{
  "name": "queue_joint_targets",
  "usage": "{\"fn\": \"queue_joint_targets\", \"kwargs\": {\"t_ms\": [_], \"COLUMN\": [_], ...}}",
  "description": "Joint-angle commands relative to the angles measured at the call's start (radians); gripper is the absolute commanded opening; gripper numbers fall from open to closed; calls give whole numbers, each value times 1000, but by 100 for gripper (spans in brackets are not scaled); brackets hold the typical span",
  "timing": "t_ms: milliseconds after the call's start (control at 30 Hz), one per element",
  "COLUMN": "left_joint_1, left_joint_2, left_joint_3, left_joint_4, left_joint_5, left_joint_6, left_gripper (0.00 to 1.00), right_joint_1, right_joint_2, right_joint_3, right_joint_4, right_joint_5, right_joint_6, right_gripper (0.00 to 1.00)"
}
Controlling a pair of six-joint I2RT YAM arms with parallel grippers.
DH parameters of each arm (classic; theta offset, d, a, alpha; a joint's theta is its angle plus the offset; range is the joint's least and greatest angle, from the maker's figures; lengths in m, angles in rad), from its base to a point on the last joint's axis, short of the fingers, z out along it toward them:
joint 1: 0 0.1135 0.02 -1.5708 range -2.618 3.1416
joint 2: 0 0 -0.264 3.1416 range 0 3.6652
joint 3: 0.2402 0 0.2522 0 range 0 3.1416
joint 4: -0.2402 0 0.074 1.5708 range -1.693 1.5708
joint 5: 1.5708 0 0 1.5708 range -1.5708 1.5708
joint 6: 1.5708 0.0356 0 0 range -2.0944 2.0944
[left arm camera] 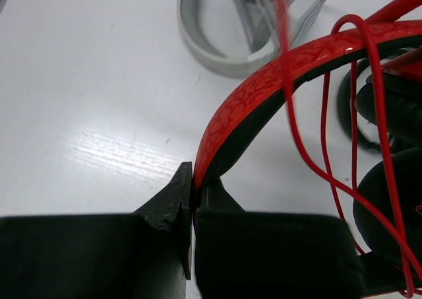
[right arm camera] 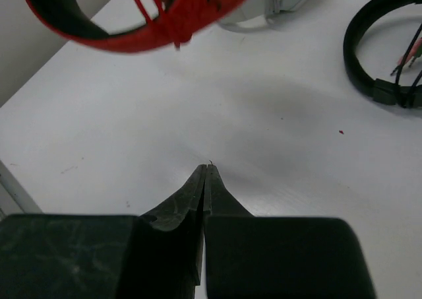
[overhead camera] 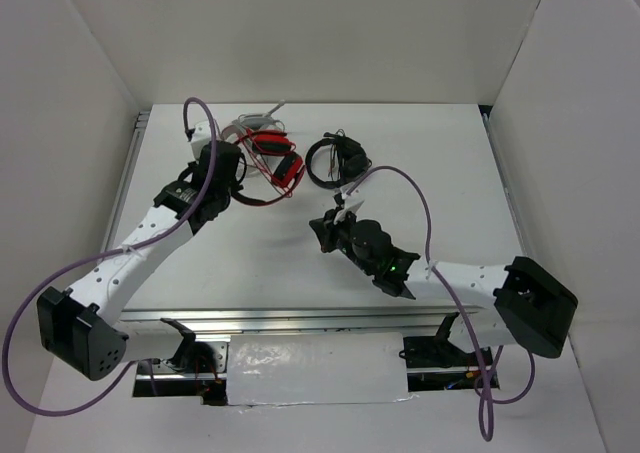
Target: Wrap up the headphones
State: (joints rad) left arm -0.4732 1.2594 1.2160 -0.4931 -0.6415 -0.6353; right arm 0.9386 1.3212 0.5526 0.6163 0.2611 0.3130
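The red headphones (overhead camera: pixel 272 158) hang in the air above the back left of the table, with the thin red cable (left arm camera: pixel 326 134) looped several times over the band and black ear pads. My left gripper (left arm camera: pixel 193 180) is shut on the red band (left arm camera: pixel 264 94), pinching its edge between the jaws; it shows in the top view (overhead camera: pixel 238 173) too. The headphones also show at the top left of the right wrist view (right arm camera: pixel 142 22). My right gripper (right arm camera: pixel 207 170) is shut and empty, well above bare table, mid-table in the top view (overhead camera: pixel 322 228).
Grey-white headphones (overhead camera: pixel 250 128) lie just behind the red ones, also in the left wrist view (left arm camera: pixel 231 28). Black headphones (overhead camera: pixel 335 161) with a thin cable lie to the right, also in the right wrist view (right arm camera: pixel 379 55). White walls enclose the table.
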Motion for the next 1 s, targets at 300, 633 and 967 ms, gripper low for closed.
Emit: {"fn": "queue_joint_targets", "kwargs": {"t_ms": [300, 633, 967], "left_joint_1": [-44, -102, -188], "left_joint_2": [-147, -222, -267], "left_joint_3": [-52, 86, 201], "left_joint_4": [247, 150, 102], "left_joint_5": [59, 294, 536], "left_joint_6": [146, 284, 341], "left_gripper": [0, 0, 0], "right_joint_1": [35, -27, -179], "right_joint_2": [-181, -421, -344], "right_joint_3": [-2, -181, -243], "right_joint_4": [-53, 51, 276], "right_joint_5": [82, 112, -344], "right_joint_6": [-222, -278, -350], "right_gripper": [47, 69, 87]}}
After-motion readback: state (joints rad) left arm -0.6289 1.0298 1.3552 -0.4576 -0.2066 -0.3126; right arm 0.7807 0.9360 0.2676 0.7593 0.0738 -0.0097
